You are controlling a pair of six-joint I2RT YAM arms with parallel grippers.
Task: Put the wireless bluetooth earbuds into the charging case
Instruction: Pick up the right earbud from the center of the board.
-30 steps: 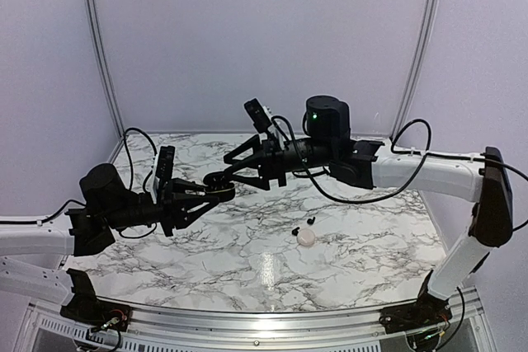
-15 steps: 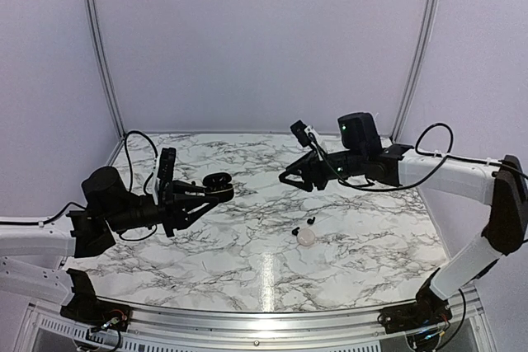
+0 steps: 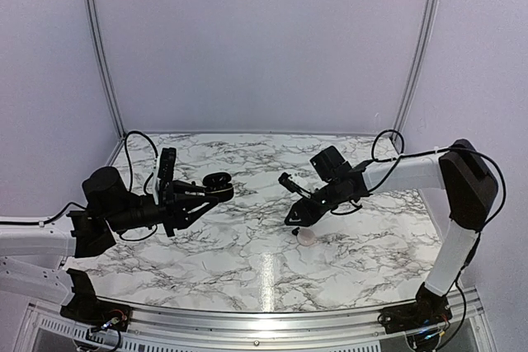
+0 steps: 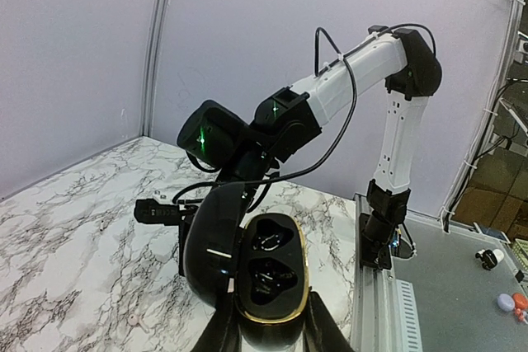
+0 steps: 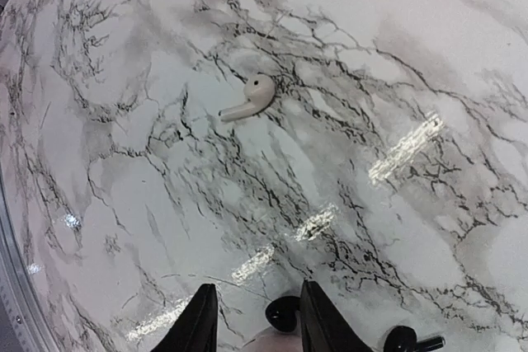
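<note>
My left gripper (image 4: pixel 268 331) is shut on the black, gold-rimmed charging case (image 4: pixel 271 274), held above the table with its lid (image 4: pixel 210 241) swung open. Its two wells are dark and glossy, and I cannot tell whether anything lies in them. My right gripper (image 5: pixel 256 286) hangs low over the table, jaws apart. A black earbud (image 5: pixel 283 312) sits between the jaws, close to the right finger (image 5: pixel 318 319). A second black earbud (image 5: pixel 408 340) lies just to the right. A white earbud (image 5: pixel 250 98) lies further ahead. From above, the right gripper (image 3: pixel 291 221) points down beside a white rounded case (image 3: pixel 306 237).
The marble table (image 3: pixel 247 253) is ringed by pale walls, with a metal rail (image 3: pixel 264 319) along its near edge. The left wrist view shows the right arm (image 4: pixel 330 96) reaching across behind the case. It also shows the white earbud (image 4: pixel 132 319) on the table below.
The right arm pulled away from the open case, swung right and dropped to the table over the black earbuds. Its jaws have narrowed. The left arm and case have not moved.
</note>
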